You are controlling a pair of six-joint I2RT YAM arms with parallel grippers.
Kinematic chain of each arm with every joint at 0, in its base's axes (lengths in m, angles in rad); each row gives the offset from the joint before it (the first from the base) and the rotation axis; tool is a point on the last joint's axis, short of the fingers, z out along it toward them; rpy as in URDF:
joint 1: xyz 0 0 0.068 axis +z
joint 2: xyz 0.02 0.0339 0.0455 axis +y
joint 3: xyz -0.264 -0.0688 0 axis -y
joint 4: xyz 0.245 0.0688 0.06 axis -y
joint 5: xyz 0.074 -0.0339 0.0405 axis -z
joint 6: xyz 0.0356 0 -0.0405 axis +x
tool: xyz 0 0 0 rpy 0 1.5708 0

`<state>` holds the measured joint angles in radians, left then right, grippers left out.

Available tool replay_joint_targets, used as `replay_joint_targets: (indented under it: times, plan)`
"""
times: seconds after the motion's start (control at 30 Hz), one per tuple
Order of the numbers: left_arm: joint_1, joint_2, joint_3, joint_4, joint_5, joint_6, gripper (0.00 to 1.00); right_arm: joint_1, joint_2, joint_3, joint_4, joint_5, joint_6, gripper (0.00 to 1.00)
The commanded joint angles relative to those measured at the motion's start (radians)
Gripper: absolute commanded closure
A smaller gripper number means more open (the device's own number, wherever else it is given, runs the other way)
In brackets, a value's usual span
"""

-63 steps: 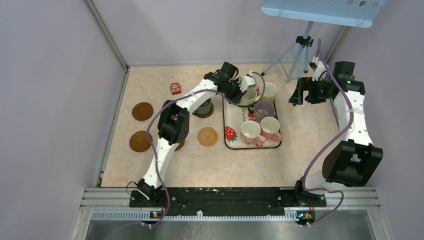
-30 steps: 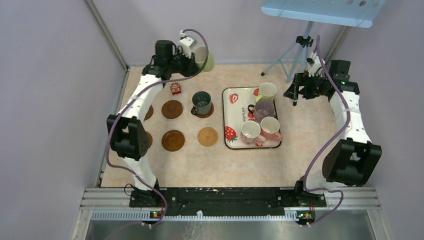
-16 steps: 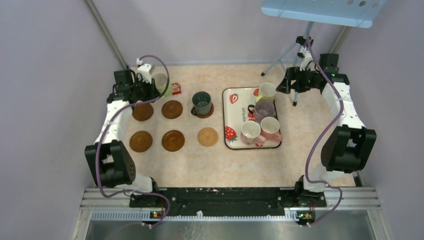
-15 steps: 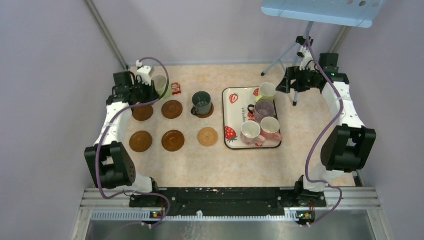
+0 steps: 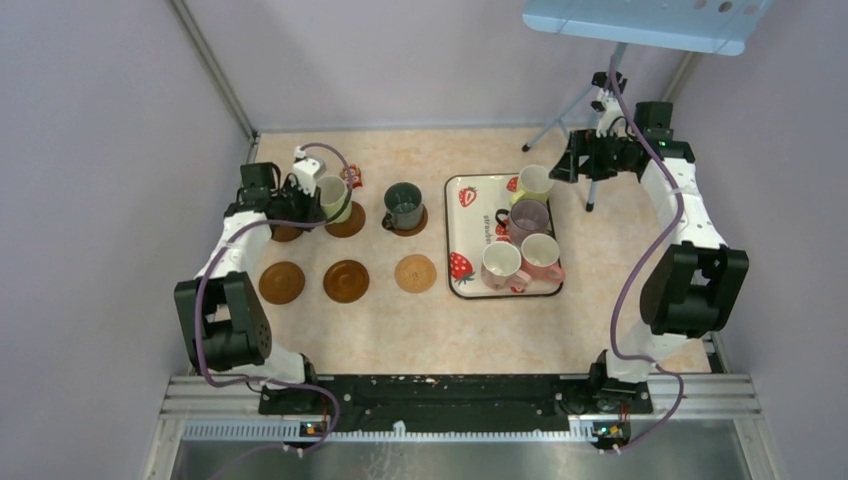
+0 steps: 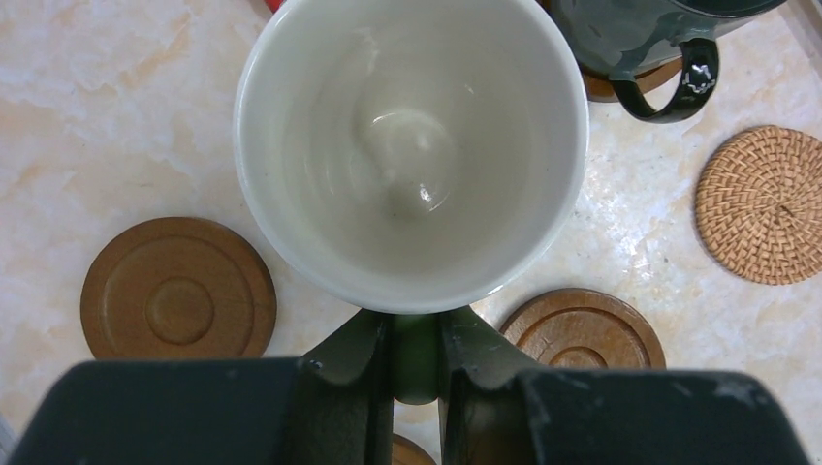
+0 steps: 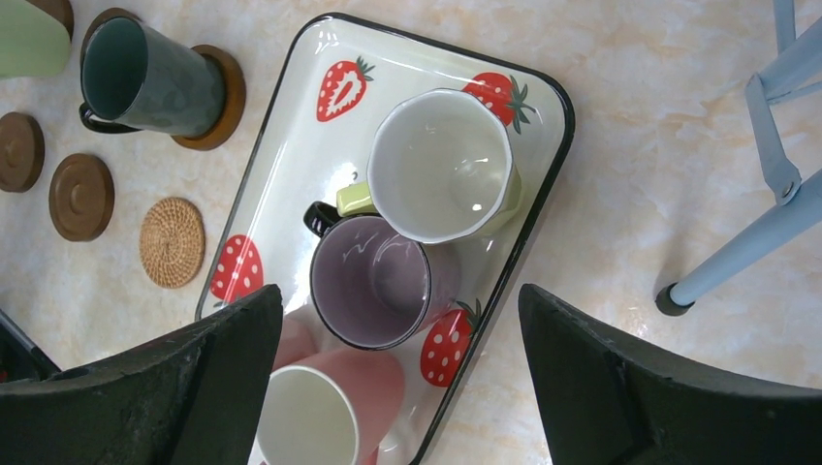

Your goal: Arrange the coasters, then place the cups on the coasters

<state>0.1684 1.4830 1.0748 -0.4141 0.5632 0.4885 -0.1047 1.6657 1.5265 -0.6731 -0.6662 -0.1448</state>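
**Left gripper (image 6: 417, 334) clenched on a cup handle over a coaster**

Shows the fingers (image 6: 354, 349) pressed tight on the green handle of a light yellow-green cup (image 6: 412, 145), held mouth-up. Sets that cup over the middle coaster (image 5: 352, 226) of the far row, just beside the dark green cup (image 5: 404, 205) seated on its own coaster. Cannot settle from either view whether base and disc touch. Leaves bare the far-left coaster (image 6: 177, 300), the near-middle coaster (image 6: 582, 329), the near-left coaster (image 5: 281, 283) and the tan woven coaster (image 5: 415, 273). Finds the right gripper (image 5: 570, 162) spread wide and empty by the far right corner of the strawberry tray (image 5: 452, 235), with four cups inside: a second yellow-green cup (image 7: 441, 165), a purple cup (image 7: 373, 281), two pink cups (image 5: 543, 257).

Reads as the set-down of the second cup, with four more to follow. Calls next for a straight descent until the base sits flat and centred, then release of the handle and a withdrawal clear of the dark green cup's rim.
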Motion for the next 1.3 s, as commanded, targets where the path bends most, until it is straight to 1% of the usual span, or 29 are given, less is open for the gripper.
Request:
replay_joint_targets:
  times: [0.0,0.4,0.63,0.77,0.8,1.03,1.17,1.27]
  plan:
    - [0.000,0.038,0.022,0.127,0.058,0.044,1.00,0.012,-0.020,0.038,0.004,0.008,0.001,0.10]
    - [0.000,0.135,0.020,0.192,0.055,0.059,1.00,0.020,-0.046,0.008,-0.002,0.040,-0.013,0.10]
    - [-0.002,0.170,0.036,0.188,0.066,0.073,1.00,0.020,-0.053,0.004,-0.008,0.057,-0.025,0.10]
    - [-0.003,0.173,0.035,0.168,0.062,0.085,0.96,0.020,-0.053,0.003,-0.012,0.060,-0.029,0.10]
    - [-0.003,0.174,0.036,0.164,0.061,0.085,0.94,0.020,-0.053,0.002,-0.011,0.061,-0.031,0.10]
    - [-0.009,0.176,0.031,0.149,0.051,0.073,0.67,0.020,-0.055,-0.003,-0.006,0.065,-0.031,0.10]
    - [-0.008,0.166,0.024,0.146,0.040,0.064,0.54,0.020,-0.056,-0.005,-0.005,0.066,-0.030,0.10]
    - [-0.008,0.153,0.018,0.141,0.037,0.056,0.46,0.021,-0.057,-0.008,-0.004,0.066,-0.031,0.10]
